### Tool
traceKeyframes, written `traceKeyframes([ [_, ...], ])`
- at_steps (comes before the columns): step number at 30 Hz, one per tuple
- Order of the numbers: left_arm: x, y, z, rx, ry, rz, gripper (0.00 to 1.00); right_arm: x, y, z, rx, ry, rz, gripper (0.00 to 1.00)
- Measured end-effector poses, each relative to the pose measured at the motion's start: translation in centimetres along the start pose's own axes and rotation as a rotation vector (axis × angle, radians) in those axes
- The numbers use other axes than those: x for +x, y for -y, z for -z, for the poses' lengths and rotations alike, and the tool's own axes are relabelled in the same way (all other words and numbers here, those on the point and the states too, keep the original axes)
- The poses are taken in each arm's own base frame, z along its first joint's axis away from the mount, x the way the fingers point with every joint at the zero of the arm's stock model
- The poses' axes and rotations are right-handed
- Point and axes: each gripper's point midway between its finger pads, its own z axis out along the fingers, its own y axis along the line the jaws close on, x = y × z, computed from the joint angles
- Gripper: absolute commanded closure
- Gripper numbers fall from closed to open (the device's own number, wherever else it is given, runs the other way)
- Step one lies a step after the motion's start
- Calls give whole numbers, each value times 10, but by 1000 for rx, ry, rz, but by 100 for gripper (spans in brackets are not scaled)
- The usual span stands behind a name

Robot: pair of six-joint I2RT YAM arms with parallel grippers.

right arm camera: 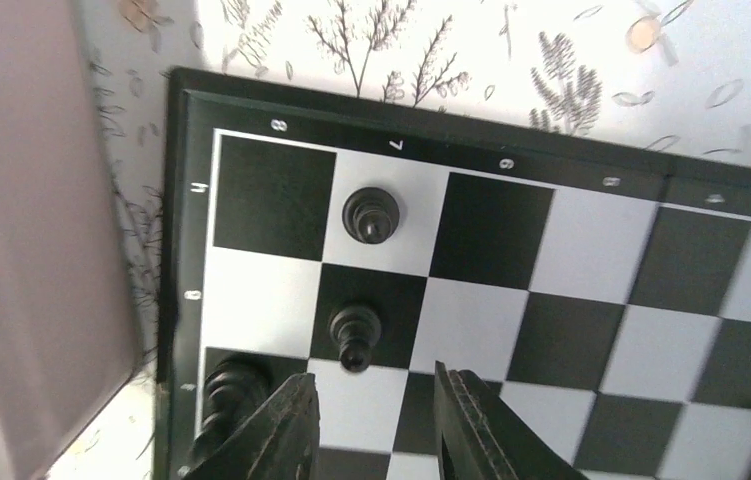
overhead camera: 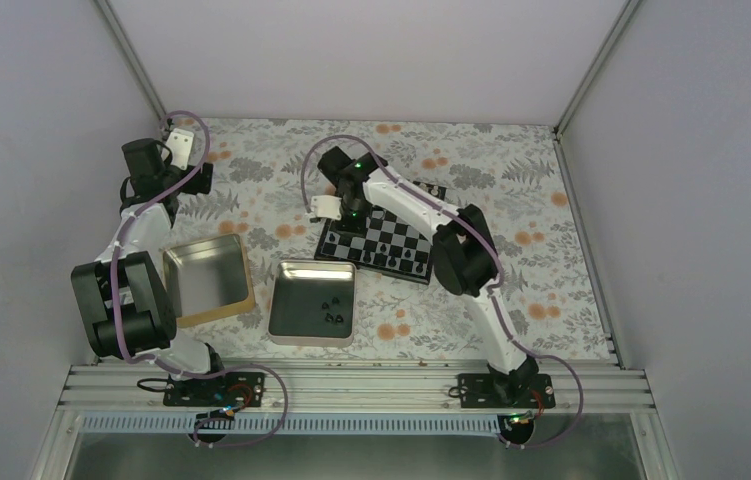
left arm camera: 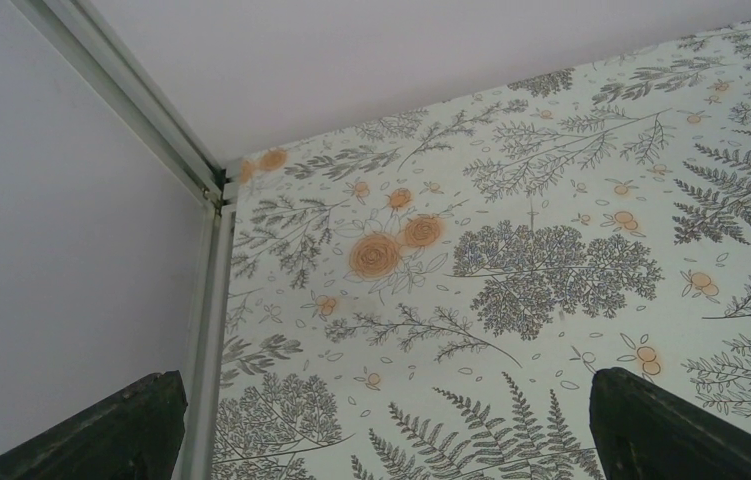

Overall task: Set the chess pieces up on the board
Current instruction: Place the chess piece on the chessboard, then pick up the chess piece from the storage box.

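Note:
The board (overhead camera: 383,243) lies mid-table with black and silvery checks, and several black chess pieces (overhead camera: 398,258) stand along its near side. My right gripper (overhead camera: 351,220) hovers over its left end. In the right wrist view the right gripper (right arm camera: 374,388) is open above a white square with nothing between its fingers. Two black pawns (right arm camera: 370,214) (right arm camera: 355,332) stand just ahead of it on the board (right arm camera: 601,270). A taller black piece (right arm camera: 229,388) stands beside the left finger (right arm camera: 286,420). My left gripper (left arm camera: 386,425) is open over bare cloth near the back left corner.
A silver tin (overhead camera: 291,325) holding a few black pieces (overhead camera: 332,309) sits in front of the board. A gold-rimmed tin (overhead camera: 236,305) lies left of it, next to the left arm. Enclosure walls close in on the floral cloth on three sides; a metal corner post (left arm camera: 206,300) is near the left gripper.

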Motion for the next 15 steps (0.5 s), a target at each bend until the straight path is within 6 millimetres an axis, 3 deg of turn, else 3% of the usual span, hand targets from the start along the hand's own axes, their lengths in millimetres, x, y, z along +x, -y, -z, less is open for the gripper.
traceKeyframes([
  [5,0,0,0,0,0,4,0,-21,-13,41,58,45,41,67],
  [9,0,0,1,0,0,8,0,-44,-51,65,59,80,119,67],
  [12,0,0,1,0,-1,12,0,-49,-89,60,15,58,173,67],
  [15,1,0,1,1,-4,15,0,-39,-124,38,-60,-2,210,67],
])
